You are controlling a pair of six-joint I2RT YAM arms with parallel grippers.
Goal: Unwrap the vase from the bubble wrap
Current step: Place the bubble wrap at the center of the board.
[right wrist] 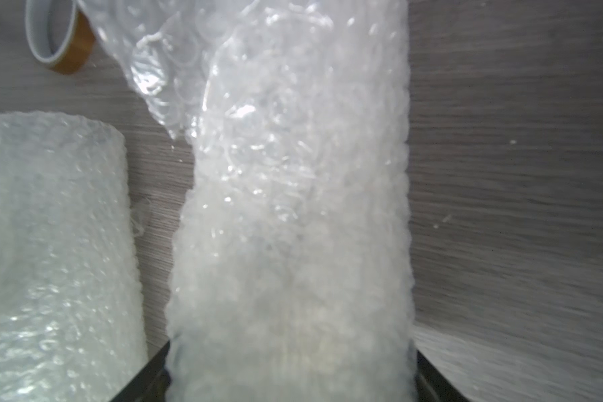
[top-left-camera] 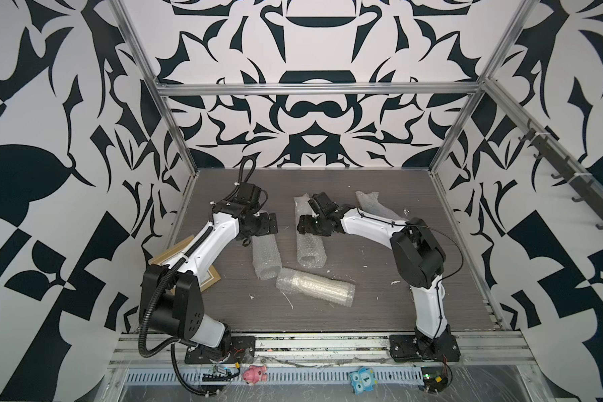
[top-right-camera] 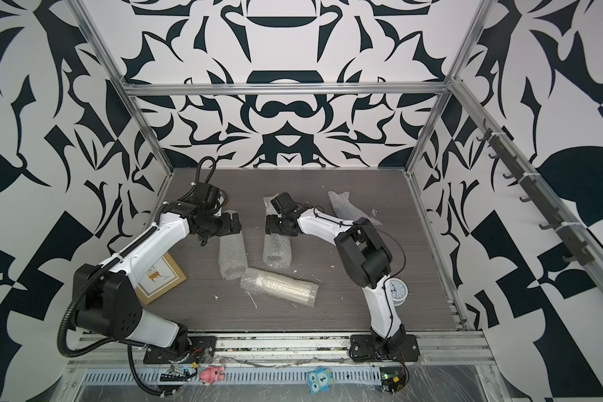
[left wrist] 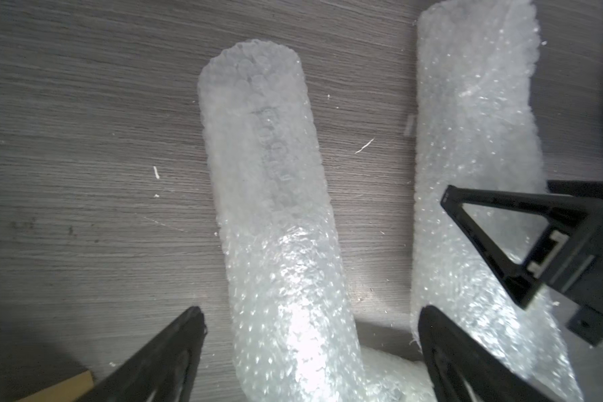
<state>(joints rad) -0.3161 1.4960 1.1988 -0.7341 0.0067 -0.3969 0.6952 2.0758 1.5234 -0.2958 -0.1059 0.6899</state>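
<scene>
Three rolls of bubble wrap lie mid-table. My left gripper (top-left-camera: 262, 229) hangs open over the far end of the left roll (top-left-camera: 266, 258). In the left wrist view its fingers (left wrist: 174, 351) straddle that roll (left wrist: 275, 215) with a gap on each side. My right gripper (top-left-camera: 310, 228) is shut on the middle roll (top-left-camera: 310, 249). In the right wrist view that roll (right wrist: 293, 215) fills the space between the jaws. A third roll (top-left-camera: 315, 287) lies crosswise in front. The vase is hidden, and I cannot tell which roll holds it.
A loose bubble wrap sheet (top-left-camera: 373, 205) lies at the back right. A gold picture frame (top-right-camera: 161, 278) sits under the left arm, and a round white dial (top-right-camera: 395, 290) behind the right arm. A tape roll (right wrist: 60, 38) stands near the middle roll's end. White scraps dot the table.
</scene>
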